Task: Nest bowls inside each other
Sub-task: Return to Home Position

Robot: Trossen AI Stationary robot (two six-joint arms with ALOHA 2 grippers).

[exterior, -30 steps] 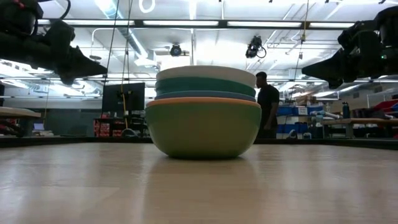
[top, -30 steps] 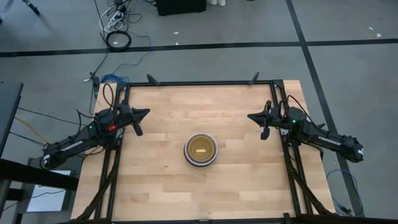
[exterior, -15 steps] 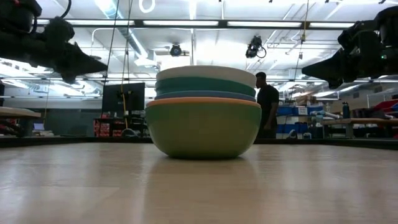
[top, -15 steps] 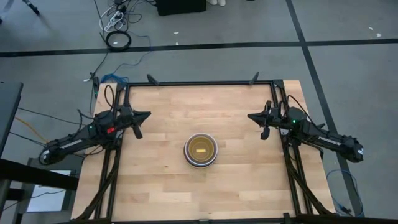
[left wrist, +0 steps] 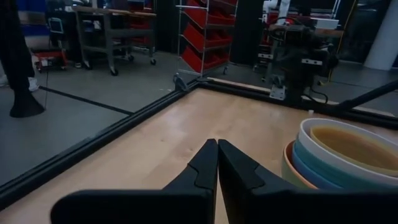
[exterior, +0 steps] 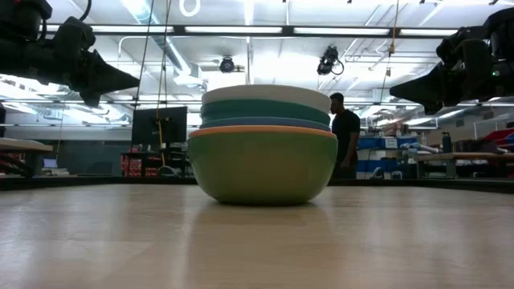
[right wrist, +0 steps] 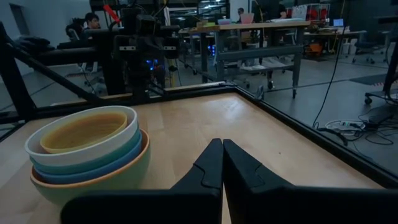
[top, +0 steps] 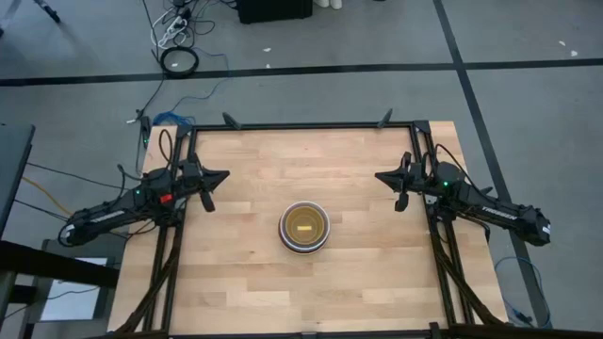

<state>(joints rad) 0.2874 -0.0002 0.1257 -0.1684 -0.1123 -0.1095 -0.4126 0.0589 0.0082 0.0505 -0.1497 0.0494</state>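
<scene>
The bowls (top: 304,227) stand nested in one stack at the table's middle, resting on the green bowl's (exterior: 262,164) base. Above it show orange (exterior: 262,129), blue, teal (exterior: 265,109) and white (exterior: 265,95) rims; a yellow bowl (right wrist: 84,130) sits inside the white one. My left gripper (top: 224,173) hovers shut at the table's left side, clear of the stack. My right gripper (top: 380,176) hovers shut at the right side, also clear. Both point level toward the table's middle.
A black frame (top: 306,125) rims the wooden table. A person (exterior: 345,132) stands in the room beyond the far edge. Bare wood (top: 283,292) lies all around the stack.
My left gripper has swung slightly toward the table's near edge, staying shut and level. The bowls and my right gripper have kept still.
</scene>
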